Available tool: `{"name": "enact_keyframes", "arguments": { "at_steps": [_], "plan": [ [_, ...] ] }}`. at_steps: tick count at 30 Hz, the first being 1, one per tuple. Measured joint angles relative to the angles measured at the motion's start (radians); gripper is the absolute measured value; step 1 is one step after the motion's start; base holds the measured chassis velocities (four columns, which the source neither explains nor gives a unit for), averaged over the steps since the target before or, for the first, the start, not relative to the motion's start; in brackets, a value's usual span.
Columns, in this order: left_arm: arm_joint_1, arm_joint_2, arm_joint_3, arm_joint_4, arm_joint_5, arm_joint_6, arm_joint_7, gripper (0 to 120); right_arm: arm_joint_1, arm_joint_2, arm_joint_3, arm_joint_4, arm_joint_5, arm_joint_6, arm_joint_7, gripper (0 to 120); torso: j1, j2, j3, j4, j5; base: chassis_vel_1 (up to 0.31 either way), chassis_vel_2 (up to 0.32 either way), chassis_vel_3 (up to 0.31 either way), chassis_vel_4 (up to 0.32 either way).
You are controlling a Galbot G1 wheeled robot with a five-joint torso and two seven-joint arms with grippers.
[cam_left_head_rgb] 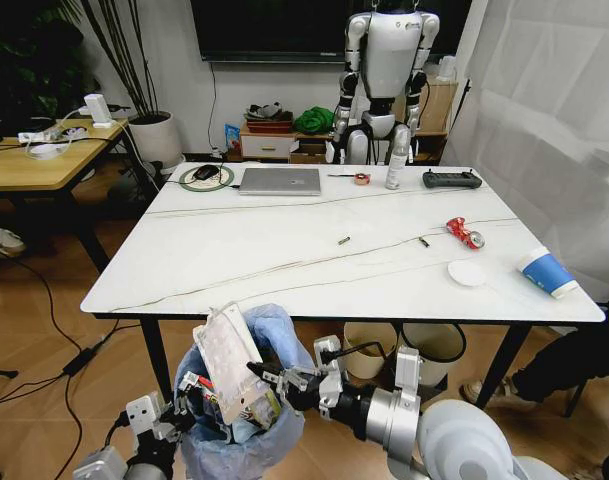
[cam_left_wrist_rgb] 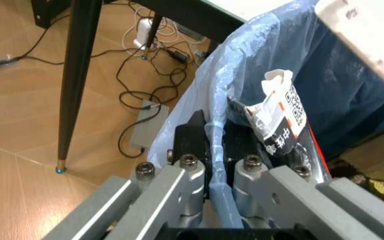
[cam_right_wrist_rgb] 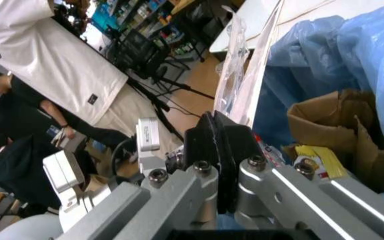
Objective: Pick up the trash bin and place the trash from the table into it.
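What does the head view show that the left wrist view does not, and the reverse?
Head view alone: the table top with a red can, blue cup and laptop, plus the right gripper at the bin, by a flat white packet. Left wrist view alone: the left gripper shut on the bag edge. Both: the bin, its blue bag and the trash inside.

Silver-grey metal arms with black-padded gripper (cam_left_wrist_rgb: 217,137) fingers, round bolts, and black cables.
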Motion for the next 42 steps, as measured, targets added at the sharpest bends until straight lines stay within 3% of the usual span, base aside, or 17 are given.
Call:
{"name": "enact_keyframes", "arguments": {
  "at_steps": [5, 22, 23, 30, 38, 42],
  "plan": [
    [-0.001, 0.002, 0.000, -0.003, -0.005, 0.003, -0.003, 0, -0.019, 0.004, 0.009, -0.003, -0.035, 0.000, -0.004, 3, 0.000, 0.000, 0.000, 0.0000, 0.0001, 0.000, 0.000, 0.000, 0.000],
    [-0.006, 0.015, 0.010, 0.009, -0.018, 0.005, -0.007, 0, -0.010, 0.045, 0.107, -0.007, -0.074, 0.003, 0.021, 63, 0.000, 0.000, 0.000, -0.0001, 0.0000, 0.000, 0.000, 0.000, 0.000],
    [-0.006, 0.016, 0.013, 0.012, -0.018, 0.005, -0.007, 0, 0.008, 0.063, 0.132, -0.010, -0.084, 0.006, 0.034, 71, 0.000, 0.000, 0.000, 0.0001, 0.0001, 0.000, 0.000, 0.000, 0.000],
    [0.004, 0.019, 0.024, 0.020, -0.013, 0.002, -0.007, 0, 0.052, 0.104, 0.228, -0.073, -0.173, 0.005, 0.095, 94, 0.000, 0.000, 0.000, 0.0000, 0.0000, 0.000, 0.000, 0.000, 0.000],
    [0.020, 0.022, 0.019, 0.012, -0.012, -0.001, -0.008, 0, 0.175, 0.146, 0.271, -0.246, -0.328, 0.005, 0.158, 100, 0.000, 0.000, 0.000, 0.0000, 0.0000, 0.000, 0.000, 0.000, 0.000],
    [0.025, 0.021, 0.015, 0.006, -0.012, -0.001, -0.008, 0, 0.252, 0.181, 0.266, -0.325, -0.363, -0.051, 0.160, 100, 0.000, 0.000, 0.000, 0.0001, 0.0000, 0.000, 0.000, 0.000, 0.000]
  ]
}}
